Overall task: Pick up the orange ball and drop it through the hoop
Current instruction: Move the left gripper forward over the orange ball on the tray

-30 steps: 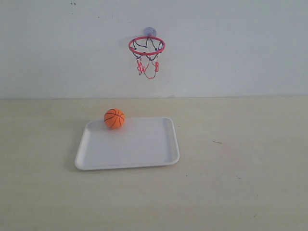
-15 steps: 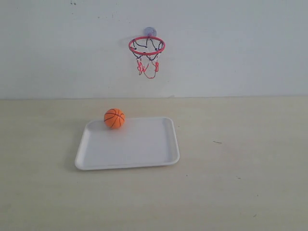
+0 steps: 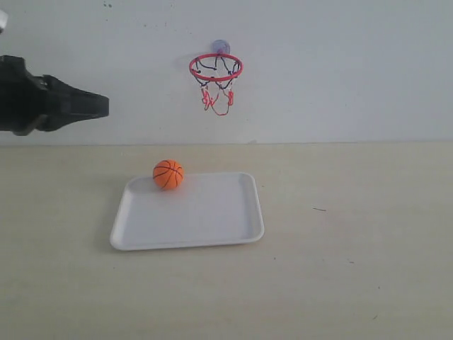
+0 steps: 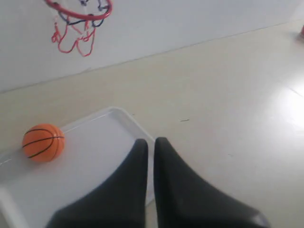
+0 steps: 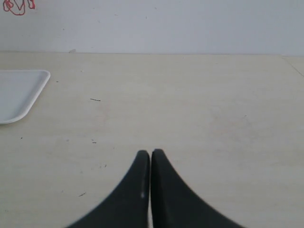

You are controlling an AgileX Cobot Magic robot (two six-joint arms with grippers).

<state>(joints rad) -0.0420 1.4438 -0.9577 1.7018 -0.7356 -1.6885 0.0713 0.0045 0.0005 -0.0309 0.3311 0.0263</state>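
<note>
Orange ball (image 3: 168, 174) sits in the far-left corner of the white tray (image 3: 191, 242), tucked against the raised rim, and that lip looks to be what keeps it from rolling off across the table (image 3: 354, 248). Behind and above it, a touch to the right, the hoop (image 3: 216, 67) hangs on the wall (image 3: 340, 71) by its suction cup, ring level and net dangling, so anything let go over it should fall back toward the tray. Over on the left edge, the left gripper (image 3: 99, 106) pokes in up high, a little below ring height, fingers pressed together with nothing between them. The ball lies well apart from those tips, down low and off to their right, no contact at all. Meanwhile the right gripper (image 5: 150, 153) hangs over the table to the right of the tray, likewise clenched and empty, with no ball in its view. My read: the reach is only beginning, and the left fingers must spread before closing around the ball.
</note>
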